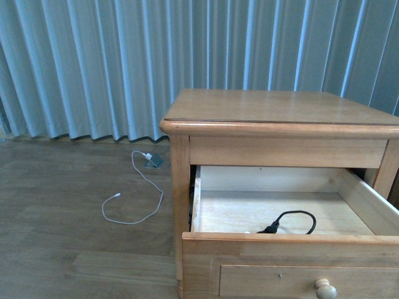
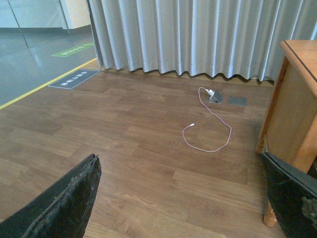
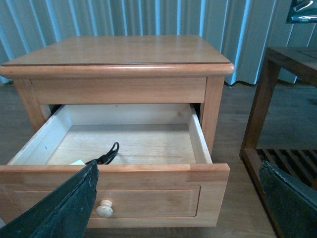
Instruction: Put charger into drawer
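Charger (image 3: 78, 162): inside drawer (image 1: 349, 238), tucked behind its front rim, black cable (image 1: 269, 229) looped alongside
Drawer: pulled out past nightstand's (image 1: 268, 106) front edge
Left gripper (image 2: 179, 157): jaws wide apart, empty
Right gripper (image 3: 178, 165): same deal, apart, empty

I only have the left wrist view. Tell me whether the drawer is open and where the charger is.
Observer: The drawer is pulled open; the front view shows its pale inside.
Operator: Report what's inside.
Observer: A black cable lies near the front, beside a white corner, likely the charger; the drawer's front hides the rest.
Operator: State the right claw.
Observer: The right claw is open and empty, facing the drawer.
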Tool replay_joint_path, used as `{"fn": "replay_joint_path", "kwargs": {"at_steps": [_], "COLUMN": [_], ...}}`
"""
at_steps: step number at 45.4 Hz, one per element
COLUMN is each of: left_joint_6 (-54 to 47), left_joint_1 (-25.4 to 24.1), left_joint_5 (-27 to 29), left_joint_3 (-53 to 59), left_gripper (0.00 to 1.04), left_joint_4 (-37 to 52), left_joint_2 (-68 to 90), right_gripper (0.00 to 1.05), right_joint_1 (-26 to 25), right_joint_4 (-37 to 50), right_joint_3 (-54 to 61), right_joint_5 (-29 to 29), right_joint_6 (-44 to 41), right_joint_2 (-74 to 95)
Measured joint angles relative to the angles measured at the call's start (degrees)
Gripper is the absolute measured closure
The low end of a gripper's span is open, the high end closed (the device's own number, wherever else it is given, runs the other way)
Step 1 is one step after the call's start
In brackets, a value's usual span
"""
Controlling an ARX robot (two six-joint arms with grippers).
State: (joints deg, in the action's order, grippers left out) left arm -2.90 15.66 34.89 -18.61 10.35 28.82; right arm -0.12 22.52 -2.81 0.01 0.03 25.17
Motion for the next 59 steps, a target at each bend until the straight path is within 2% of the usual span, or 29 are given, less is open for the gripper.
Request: {"fn": "replay_joint_path", "kwargs": {"at_steps": [1, 3, 5, 7, 12, 16, 20, 25, 45, 51, 59], "left_joint_6": [0.28, 1.44, 1.77, 2.01, 2.21, 2.40, 2.78, 2.80, 2.99, 2.97, 2.99], "left_joint_1": [-0.57, -3.87, -5.95, -6.93, -8.63, -13.29, -15.30, -15.41, -15.52, -15.52, -15.52], "left_joint_5": [-1.42, -13.75, -20.65, -24.96, -28.20, -33.97, -34.16, -34.73, -34.80, -34.95, -34.86], "left_joint_3": [0.07, 1.09, 2.56, 3.69, 6.45, 8.35, 9.86, 11.32, 15.43, 16.13, 17.90], "left_gripper": [0.08, 0.18, 0.27, 0.34, 0.52, 0.67, 0.83, 1.01, 1.01, 1.01, 1.01], "left_joint_4": [-0.35, -1.03, -0.98, -0.94, -0.72, -0.70, -0.66, -0.66, -2.19, -9.99, -10.43], "left_joint_2": [-0.33, -2.10, -3.56, -4.61, -6.54, -8.28, -9.92, -11.50, -17.51, -24.59, -28.35], "right_gripper": [0.08, 0.08, 0.08, 0.08, 0.08, 0.08, 0.08, 0.08, 0.08, 0.08, 0.08], "right_joint_1": [0.00, 0.00, 0.00, 0.00, 0.00, 0.00, 0.00, 0.00, 0.00, 0.00, 0.02], "right_joint_4": [0.00, 0.00, 0.00, 0.00, 0.00, 0.00, 0.00, 0.00, 0.00, 0.00, 0.00], "right_joint_3": [0.00, 0.00, 0.00, 0.00, 0.00, 0.00, 0.00, 0.00, 0.00, 0.00, 0.00], "right_joint_5": [-0.04, -0.07, -0.07, -0.04, -0.04, -0.04, -0.02, -0.07, -0.04, -0.02, -0.02], "right_joint_6": [0.00, 0.00, 0.00, 0.00, 0.00, 0.00, 0.02, 0.00, 0.00, 0.00, 0.00], "right_joint_2": [0.00, 0.00, 0.00, 0.00, 0.00, 0.00, 0.00, 0.00, 0.00, 0.00, -0.02]}}
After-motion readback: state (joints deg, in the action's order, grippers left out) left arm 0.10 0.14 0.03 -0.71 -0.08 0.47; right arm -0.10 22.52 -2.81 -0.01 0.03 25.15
